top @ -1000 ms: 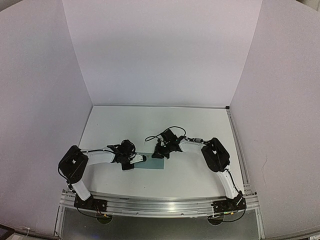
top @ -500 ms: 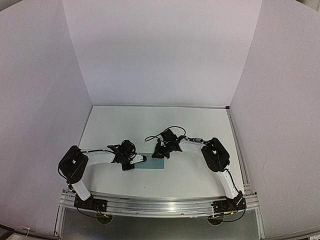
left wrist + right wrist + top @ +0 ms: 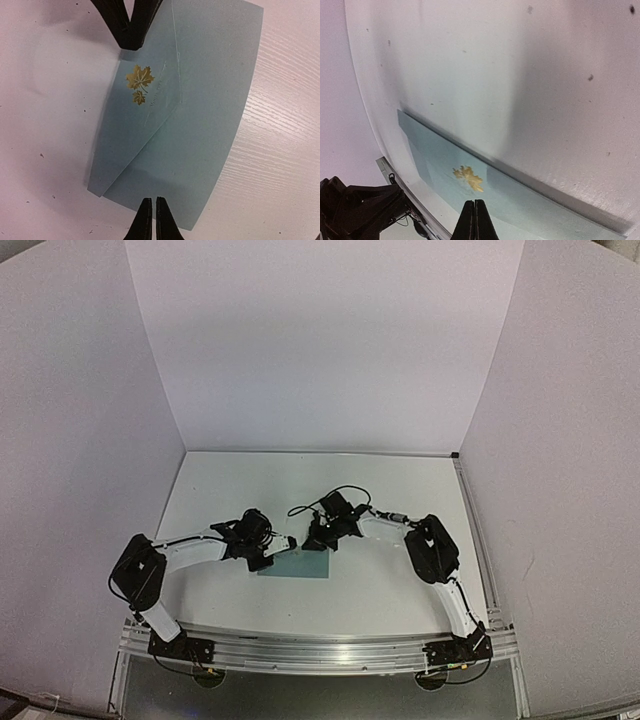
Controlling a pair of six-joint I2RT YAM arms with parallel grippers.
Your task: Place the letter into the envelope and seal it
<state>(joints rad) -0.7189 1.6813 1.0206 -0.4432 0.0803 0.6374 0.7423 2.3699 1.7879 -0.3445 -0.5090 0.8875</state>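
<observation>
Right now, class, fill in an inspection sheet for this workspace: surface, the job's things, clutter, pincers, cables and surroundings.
Surface: white table, with a few dark specks in the wrist views.
Job's things: teal envelope lies flat with its flap folded over and a gold leaf print on the flap; the letter is not in view.
Clutter: nothing seen.
Pincers: left pincer open a crack, tips at the envelope's edge; right pincer shut, tips over the envelope by the leaf print.
Cables: black cable loops over the right arm's wrist.
Surroundings: white walls on three sides; metal rail at the near edge.
</observation>
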